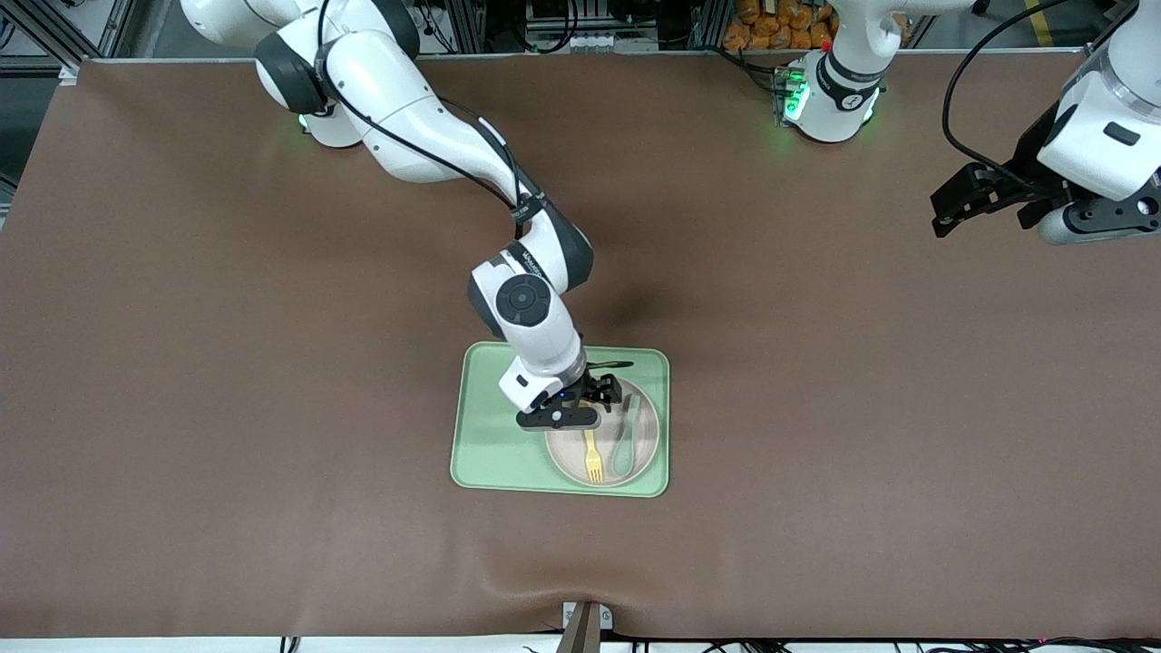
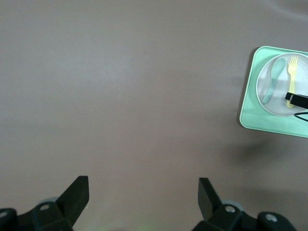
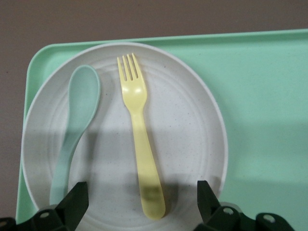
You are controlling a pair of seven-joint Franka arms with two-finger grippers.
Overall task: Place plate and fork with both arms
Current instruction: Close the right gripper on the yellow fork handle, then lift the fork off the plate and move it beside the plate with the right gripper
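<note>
The off-white plate (image 1: 635, 458) lies on the light-green tray (image 1: 494, 449), at the tray's end toward the left arm. The yellow fork (image 1: 592, 458) and a grey-green spoon (image 1: 624, 444) lie side by side on the plate. My right gripper (image 1: 585, 413) hangs open just above the plate. In the right wrist view its fingers (image 3: 77, 199) straddle the handle end of the fork (image 3: 139, 139) on the plate (image 3: 192, 130) without touching it. My left gripper (image 1: 984, 213) is open and empty, raised over bare table at the left arm's end.
The spoon (image 3: 77, 120) lies beside the fork on the plate. The tray (image 3: 269, 96) has bare surface toward the right arm's end. The left wrist view shows the tray (image 2: 250, 113), plate (image 2: 276, 103) and brown table mat (image 2: 120, 96). The mat (image 1: 227, 408) surrounds the tray.
</note>
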